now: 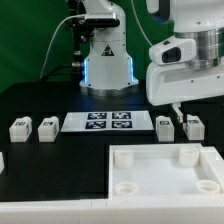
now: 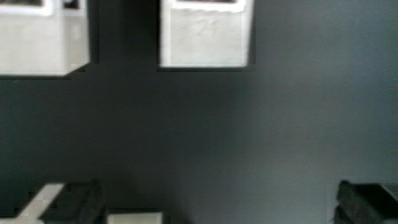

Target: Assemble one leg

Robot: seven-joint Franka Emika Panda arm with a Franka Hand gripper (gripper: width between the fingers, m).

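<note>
Four small white legs with marker tags stand on the black table: two at the exterior view's left (image 1: 19, 128) (image 1: 46, 127) and two at its right (image 1: 165, 127) (image 1: 194, 126). My gripper (image 1: 177, 110) hangs just above and behind the right pair, not touching them. In the wrist view two white legs (image 2: 205, 35) (image 2: 39, 40) lie ahead of the fingers. The gripper (image 2: 214, 205) is open and empty, with dark fingertips (image 2: 63, 200) far apart over bare table.
The marker board (image 1: 108, 122) lies between the two pairs of legs. The large white tray with round corner sockets (image 1: 150, 157) fills the front right. The robot base (image 1: 107, 60) stands at the back. A small white edge (image 2: 134, 217) shows by one finger.
</note>
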